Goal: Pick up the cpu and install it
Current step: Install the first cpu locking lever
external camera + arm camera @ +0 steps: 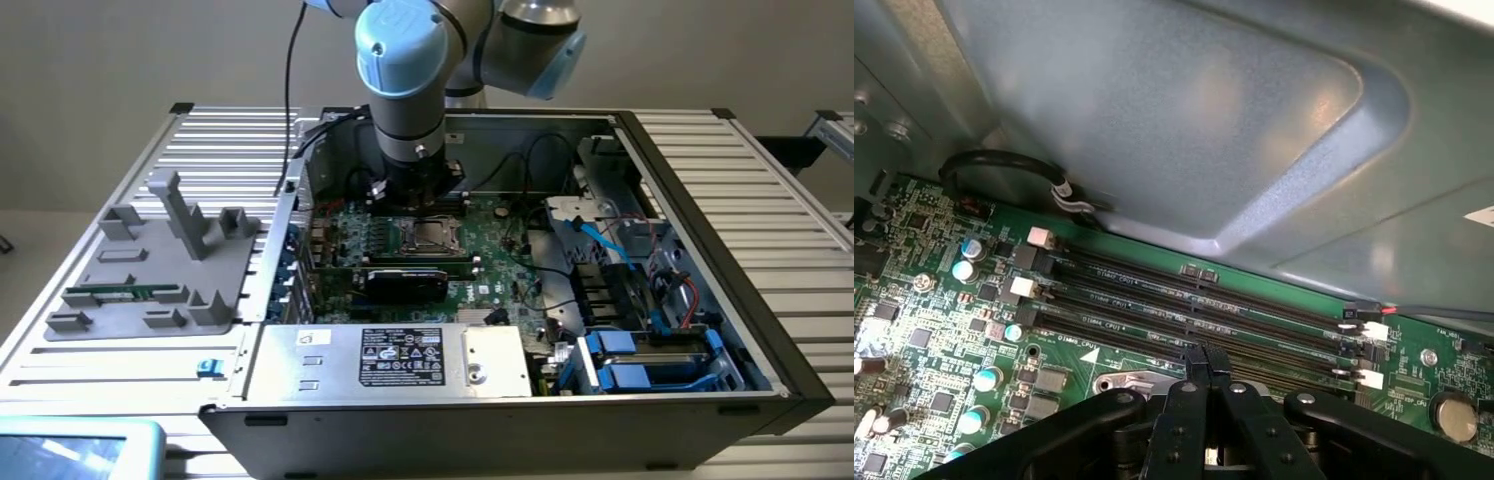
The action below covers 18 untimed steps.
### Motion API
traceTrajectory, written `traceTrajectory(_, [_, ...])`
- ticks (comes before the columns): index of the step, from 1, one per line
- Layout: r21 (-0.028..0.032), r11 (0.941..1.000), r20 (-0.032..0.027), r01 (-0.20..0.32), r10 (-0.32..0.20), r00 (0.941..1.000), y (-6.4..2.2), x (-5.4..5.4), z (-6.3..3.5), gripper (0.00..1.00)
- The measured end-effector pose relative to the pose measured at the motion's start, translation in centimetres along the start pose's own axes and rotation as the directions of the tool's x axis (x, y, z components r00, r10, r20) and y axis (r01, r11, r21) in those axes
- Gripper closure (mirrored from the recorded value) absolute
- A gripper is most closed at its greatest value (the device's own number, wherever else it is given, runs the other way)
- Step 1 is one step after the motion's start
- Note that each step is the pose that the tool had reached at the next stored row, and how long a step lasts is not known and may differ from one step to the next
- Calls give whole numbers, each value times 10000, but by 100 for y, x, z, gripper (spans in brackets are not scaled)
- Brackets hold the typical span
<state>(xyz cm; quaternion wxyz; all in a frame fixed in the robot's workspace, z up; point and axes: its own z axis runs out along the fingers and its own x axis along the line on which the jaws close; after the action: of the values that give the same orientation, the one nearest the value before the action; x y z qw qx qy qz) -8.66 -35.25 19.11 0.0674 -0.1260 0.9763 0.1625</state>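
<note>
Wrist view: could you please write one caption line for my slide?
Shut gripper near the memory slots of a green motherboard, beside the grey case wall.

My claw [1204, 362] is matt black all over. Under it the motherboard [944, 330] is glossy green, with memory slots [1194, 300] of black plastic and capacitors [966, 270] capped in bright metal. The case wall [1154, 120] is smooth grey sheet metal with a soft sheen. The table [747, 170] is ribbed, silvery metal with a matt finish. On it lies a fixture tray [134, 262] of dull grey plastic. The power supply [487, 360] is bare pale metal with a black printed label [400, 357]. The drive caddies [627, 375] are shiny blue plastic. My arm's joint cap [400, 45] is glossy light blue.
</note>
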Motion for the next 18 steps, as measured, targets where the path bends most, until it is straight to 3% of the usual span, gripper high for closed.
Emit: traceTrajectory(18, [-9,10000,-14,38,-38,10000,-23,-67,12,91])
